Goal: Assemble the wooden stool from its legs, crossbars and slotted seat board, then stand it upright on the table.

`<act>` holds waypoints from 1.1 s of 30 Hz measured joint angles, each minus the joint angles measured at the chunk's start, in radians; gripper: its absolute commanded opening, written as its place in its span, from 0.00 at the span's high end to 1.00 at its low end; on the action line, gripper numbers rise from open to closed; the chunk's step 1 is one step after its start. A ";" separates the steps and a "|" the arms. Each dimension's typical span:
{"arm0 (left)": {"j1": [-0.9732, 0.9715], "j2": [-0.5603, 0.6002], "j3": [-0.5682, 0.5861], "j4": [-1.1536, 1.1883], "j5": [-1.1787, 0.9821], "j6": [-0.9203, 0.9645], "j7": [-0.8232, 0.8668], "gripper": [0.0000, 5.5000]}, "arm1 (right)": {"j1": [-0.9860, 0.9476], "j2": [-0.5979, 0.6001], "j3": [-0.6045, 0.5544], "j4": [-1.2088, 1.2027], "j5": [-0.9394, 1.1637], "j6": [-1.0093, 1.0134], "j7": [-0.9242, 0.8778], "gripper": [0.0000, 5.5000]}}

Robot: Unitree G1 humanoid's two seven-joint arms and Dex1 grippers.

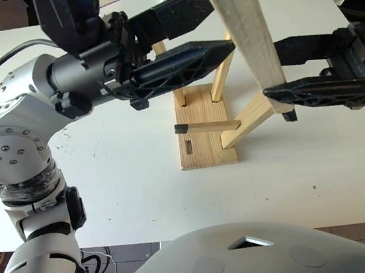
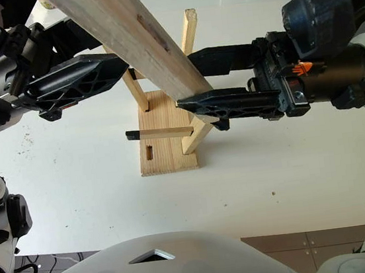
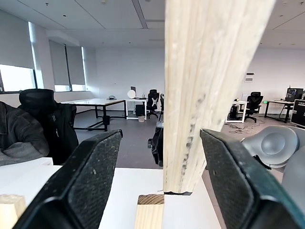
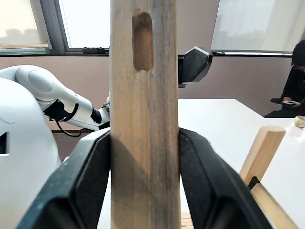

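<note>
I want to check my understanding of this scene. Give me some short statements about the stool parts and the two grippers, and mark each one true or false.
1. The right gripper has its jaws shut on a wooden leg. True.
2. The seat board stands upright on its legs. False: it lies flat on the table, with the fitted legs pointing up.
3. The left gripper clamps the held leg. False: its jaws are open, with a gap on each side of the wood.
4. The held leg has an oblong slot cut in its face. True.
</note>
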 measured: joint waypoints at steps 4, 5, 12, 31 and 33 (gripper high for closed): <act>-0.001 0.008 0.000 -0.033 -0.024 -0.010 -0.017 0.44 | -0.016 -0.020 0.023 0.034 -0.029 0.011 0.048 0.63; 0.000 0.012 0.000 -0.037 -0.027 -0.011 -0.020 0.44 | -0.025 -0.022 0.027 0.041 -0.033 0.013 0.054 0.63; 0.007 0.026 -0.002 -0.038 -0.033 -0.016 -0.027 0.44 | -0.038 -0.026 0.060 0.050 -0.098 0.015 0.119 0.63; 0.065 0.049 -0.039 -0.061 0.089 -0.049 -0.143 0.61 | -0.119 -0.003 0.174 0.052 -0.190 0.029 0.180 0.63; 0.065 0.048 -0.040 -0.058 0.094 -0.057 -0.140 0.61 | -0.124 0.000 0.174 0.053 -0.194 0.030 0.180 0.63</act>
